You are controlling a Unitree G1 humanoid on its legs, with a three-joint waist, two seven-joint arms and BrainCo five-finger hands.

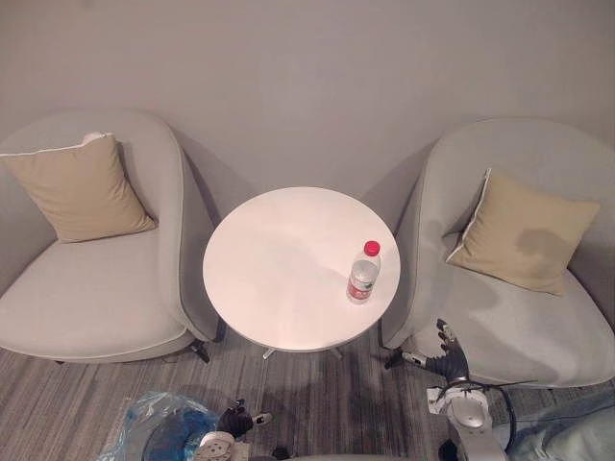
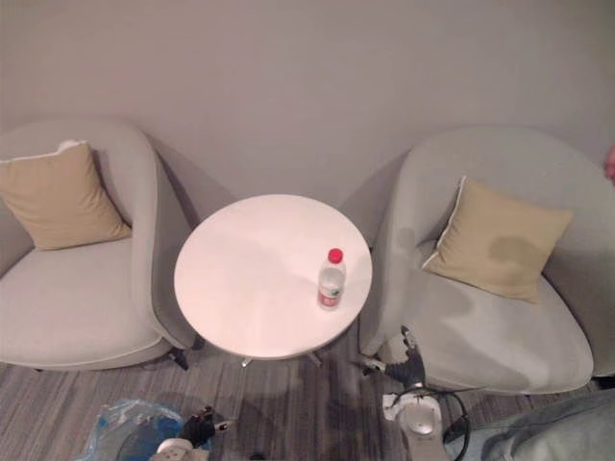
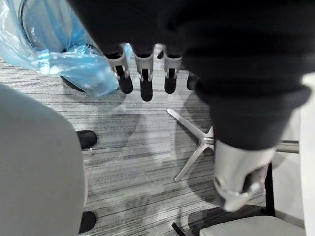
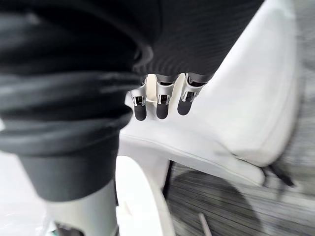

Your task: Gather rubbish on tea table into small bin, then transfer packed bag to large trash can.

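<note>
White and round, the tea table (image 1: 259, 288) bears a clear plastic bottle with a red cap (image 1: 363, 273), upright near its right edge. We see our right hand (image 1: 450, 363) low beside the grey armchair (image 1: 538, 331), well apart from the bottle, fingers straight. Our left hand (image 1: 233, 420) hangs loose-fingered by the blue-bagged small bin (image 1: 135, 423).

Glossy tbl top (image 1: 279, 274) – plastic btl (image 1: 363, 276)

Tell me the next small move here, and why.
Probably lift the right hand toward the bottle: it stands upright near the right edge of the table, closest to that hand. Both hands hang low, open and empty, and the left hand sits by the blue-bagged bin.
</note>
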